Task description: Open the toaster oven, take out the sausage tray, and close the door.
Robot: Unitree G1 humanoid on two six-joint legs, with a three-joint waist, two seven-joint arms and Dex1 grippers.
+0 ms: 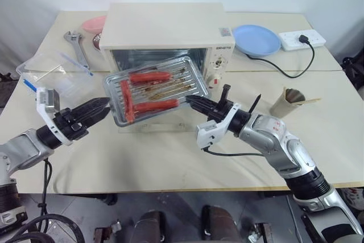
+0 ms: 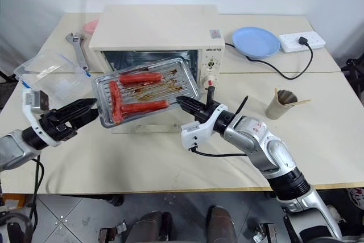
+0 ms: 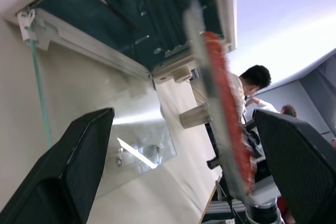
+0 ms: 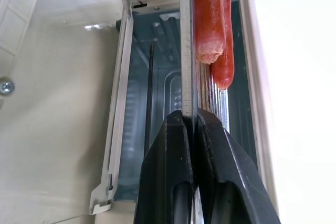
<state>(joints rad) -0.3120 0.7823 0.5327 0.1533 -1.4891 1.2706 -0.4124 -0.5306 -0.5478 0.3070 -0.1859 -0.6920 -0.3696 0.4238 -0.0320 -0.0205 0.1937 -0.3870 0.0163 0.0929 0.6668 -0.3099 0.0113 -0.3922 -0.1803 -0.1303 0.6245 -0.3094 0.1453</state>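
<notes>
Cream tabletop (image 1: pixel 170 157) carries the toaster oven (image 1: pixel 165 32), its door (image 3: pixel 142 145) folded down flat and open. Out in front, lifted clear of the cavity, hangs the sausage tray (image 1: pixel 153 90) (red sausages on its rack). At its right edge the right gripper (image 1: pixel 190 102) is clamped tight on the rim. Just off its left edge sits the left gripper (image 1: pixel 102 108), fingers spread wide, gripping nothing.

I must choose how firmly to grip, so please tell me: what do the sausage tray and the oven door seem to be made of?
The sausage tray looks like thin bare metal, shiny: it mirrors light, and the shut right pincer pinches its slim rim. The door lies open with what seems a glass pane: transparent, with bright reflections. Its cream frame may be painted metal or plastic; I cannot tell.
</notes>
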